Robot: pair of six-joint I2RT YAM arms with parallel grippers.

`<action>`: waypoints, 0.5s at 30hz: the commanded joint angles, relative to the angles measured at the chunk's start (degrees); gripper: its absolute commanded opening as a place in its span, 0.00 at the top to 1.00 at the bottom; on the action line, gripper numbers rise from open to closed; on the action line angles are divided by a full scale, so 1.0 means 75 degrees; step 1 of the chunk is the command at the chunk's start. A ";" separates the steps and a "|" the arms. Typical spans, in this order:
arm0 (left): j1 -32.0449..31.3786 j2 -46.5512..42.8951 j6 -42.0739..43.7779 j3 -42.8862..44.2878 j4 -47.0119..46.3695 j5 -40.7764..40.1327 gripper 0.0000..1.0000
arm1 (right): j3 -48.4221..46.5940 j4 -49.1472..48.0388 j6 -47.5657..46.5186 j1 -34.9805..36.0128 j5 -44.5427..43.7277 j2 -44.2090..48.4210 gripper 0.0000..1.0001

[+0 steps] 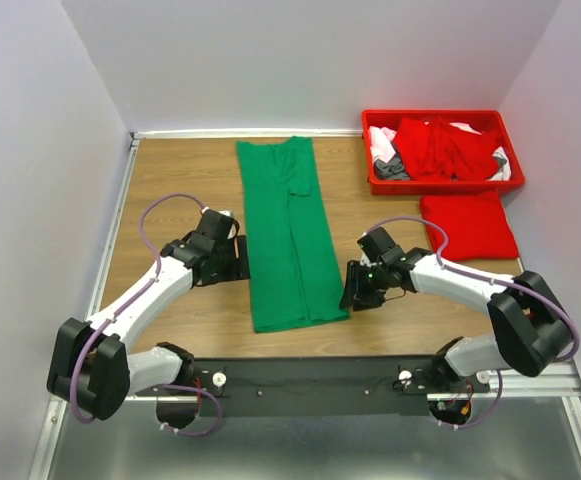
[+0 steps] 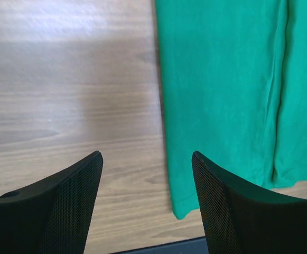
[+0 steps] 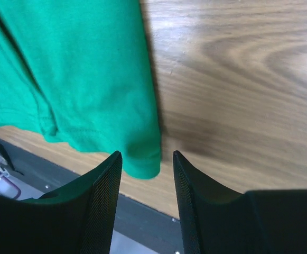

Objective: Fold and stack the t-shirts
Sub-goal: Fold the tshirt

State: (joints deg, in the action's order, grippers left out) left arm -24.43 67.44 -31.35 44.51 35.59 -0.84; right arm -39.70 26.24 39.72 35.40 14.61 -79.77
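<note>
Black metal base rail (image 1: 310, 385) runs along the near table edge, just short of the near hem of the bright green cotton t-shirt (image 1: 290, 240).

Left gripper (image 1: 238, 258) sits low over the wooden tabletop (image 1: 180, 180), just beside the green shirt's left edge, about two thirds of the way towards its near hem. In the left wrist view, the left gripper (image 2: 148, 156) has its black mesh-textured fingers (image 2: 74, 206) spread wide with nothing between them. Bare wood (image 2: 63, 79) fills most of the gap, and the shirt's left edge and near-left corner (image 2: 222, 106) show in its right part.

Right gripper (image 1: 353, 290) is at the green shirt's near-right corner. In the right wrist view, the right gripper (image 3: 148, 154) has its fingers (image 3: 103, 206) set to a narrow gap and is not clamping anything. The hem corner of the shirt (image 3: 90, 69) lies flat on the wood (image 3: 238, 79), showing in the gap just past the tips.

Green shirt is folded lengthwise into a long narrow strip lying flat mid-table, running from the near hem to the far edge, with a sleeve tucked on top near the far end.

Right of the green shirt, well apart: one solid red t-shirt (image 1: 467, 222), folded into a flat rectangle on the table.

Beyond that, right of the green shirt's far end: red plastic bin (image 1: 440, 114) touching the folded red shirt's far edge. It holds crumpled red garments (image 1: 445, 148), white/pink fabric (image 1: 380, 138) and a grey piece (image 1: 390, 168).
</note>
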 commanded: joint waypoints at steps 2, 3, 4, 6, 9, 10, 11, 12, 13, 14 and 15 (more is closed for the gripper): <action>-0.0107 0.0043 -0.0155 -0.0134 0.0281 0.0417 0.24 | 0.0488 -0.0744 0.0071 -0.0044 0.0313 -0.0450 0.50; -0.0107 0.0008 -0.0167 -0.0181 0.0293 0.0428 0.24 | 0.0547 -0.0814 0.0059 -0.0044 0.0348 -0.0508 0.53; -0.0107 -0.0015 -0.0179 -0.0204 0.0293 0.0463 0.24 | 0.0617 -0.0861 0.0012 -0.0044 0.0407 -0.0648 0.55; -0.0118 -0.0027 -0.0226 -0.0239 0.0398 0.0545 0.24 | 0.0758 -0.0920 -0.0011 -0.0044 0.0431 -0.0743 0.57; -0.0165 -0.0085 -0.0272 -0.0333 0.0585 0.0604 0.24 | 0.0887 -0.0944 -0.0070 -0.0044 0.0582 -0.0837 0.60; -0.0177 -0.0109 -0.0284 -0.0345 0.0644 0.0616 0.24 | 0.0899 -0.0944 -0.0082 -0.0044 0.0583 -0.0849 0.61; -0.0200 -0.0121 -0.0284 -0.0357 0.0714 0.0651 0.24 | 0.0911 -0.0944 -0.0093 -0.0044 0.0757 -0.0837 0.63; -0.0247 -0.0144 -0.0308 -0.0380 0.0819 0.0674 0.24 | 0.0934 -0.0944 -0.0082 -0.0044 0.0805 -0.0814 0.66; -0.0247 -0.0179 -0.0343 -0.0427 0.0867 0.0710 0.24 | 0.0969 -0.0932 -0.0082 -0.0044 0.0806 -0.0814 0.69; -0.0282 -0.0179 -0.0355 -0.0427 0.0914 0.0721 0.24 | 0.0981 -0.0921 -0.0082 -0.0044 0.0794 -0.0779 0.71; -0.0317 -0.0191 -0.0378 -0.0450 0.0984 0.0768 0.24 | 0.0993 -0.0920 -0.0082 -0.0044 0.0782 -0.0755 0.73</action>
State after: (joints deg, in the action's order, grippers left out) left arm -25.93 67.40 -33.06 42.00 39.68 2.48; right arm -35.35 16.99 40.51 35.03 22.31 -83.61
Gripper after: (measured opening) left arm 0.762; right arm 0.299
